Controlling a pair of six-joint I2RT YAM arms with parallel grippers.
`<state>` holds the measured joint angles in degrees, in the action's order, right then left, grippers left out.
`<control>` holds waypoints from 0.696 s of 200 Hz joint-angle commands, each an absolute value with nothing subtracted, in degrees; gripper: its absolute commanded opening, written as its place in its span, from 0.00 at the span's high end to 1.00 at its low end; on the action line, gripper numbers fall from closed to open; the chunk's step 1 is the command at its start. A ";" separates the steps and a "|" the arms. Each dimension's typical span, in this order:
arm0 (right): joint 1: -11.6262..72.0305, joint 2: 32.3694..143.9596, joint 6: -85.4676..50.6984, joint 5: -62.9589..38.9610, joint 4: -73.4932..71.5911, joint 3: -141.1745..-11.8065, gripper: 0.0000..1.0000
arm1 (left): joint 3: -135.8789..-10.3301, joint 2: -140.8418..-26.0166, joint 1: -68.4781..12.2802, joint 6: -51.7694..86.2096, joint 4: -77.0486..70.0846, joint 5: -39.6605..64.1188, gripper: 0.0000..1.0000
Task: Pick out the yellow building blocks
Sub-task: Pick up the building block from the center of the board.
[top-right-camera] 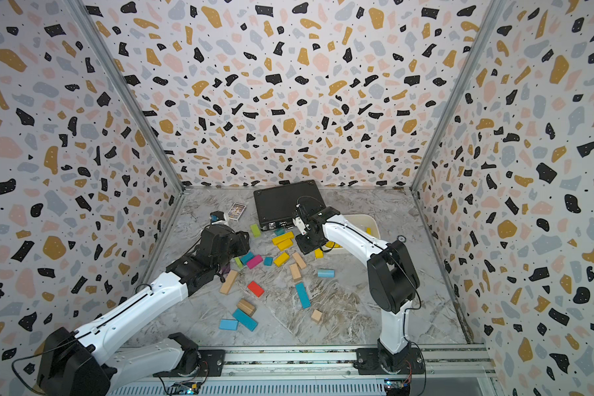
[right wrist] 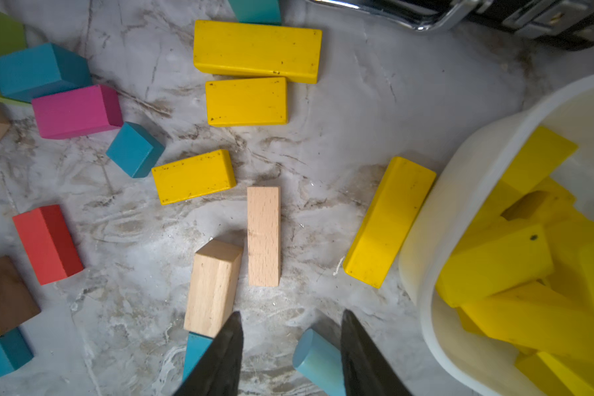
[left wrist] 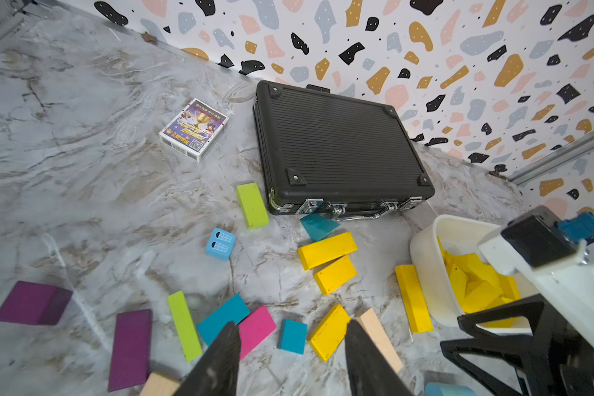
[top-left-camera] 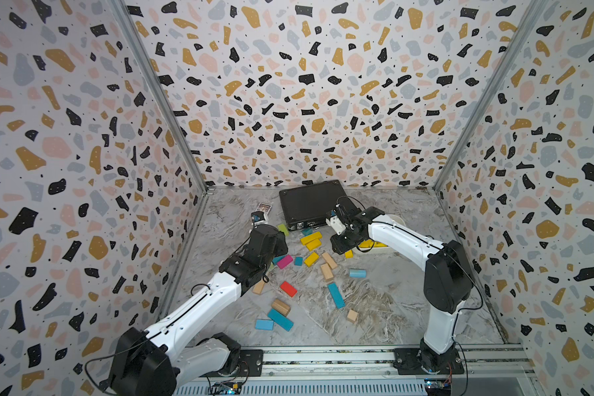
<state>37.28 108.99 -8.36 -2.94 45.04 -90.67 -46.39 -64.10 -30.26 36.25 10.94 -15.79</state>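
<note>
Across the marble tabletop (top-left-camera: 384, 308), yellow building blocks (top-left-camera: 311, 238) lie loose and heaped in a white tub (top-right-camera: 359, 221).
Both top views place four loose ones at centre frame, just below the black case (top-left-camera: 306, 202) and left of the tub, yet the jaws cannot be made out there. The left wrist view alone shows the left gripper (left wrist: 291, 324) spread and empty, plus a card box (left wrist: 194, 128) at upper left with a trophy picture and a QR code, its lettering unreadable. The right wrist view shows the right gripper (right wrist: 291, 313) parted, grasping nothing, and, at right, the tub's yellow heap with a long yellow bar (right wrist: 390, 221) just beside its wall.
</note>
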 commanded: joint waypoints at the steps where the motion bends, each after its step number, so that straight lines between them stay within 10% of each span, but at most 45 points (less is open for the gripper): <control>1: 37.11 110.61 -13.54 5.25 48.29 -94.31 0.54 | -46.04 -64.07 -29.93 33.22 13.93 -14.65 0.49; 139: 36.98 124.09 -19.93 20.45 51.02 -101.85 0.51 | -46.32 -64.95 -29.88 34.41 13.49 -13.71 0.49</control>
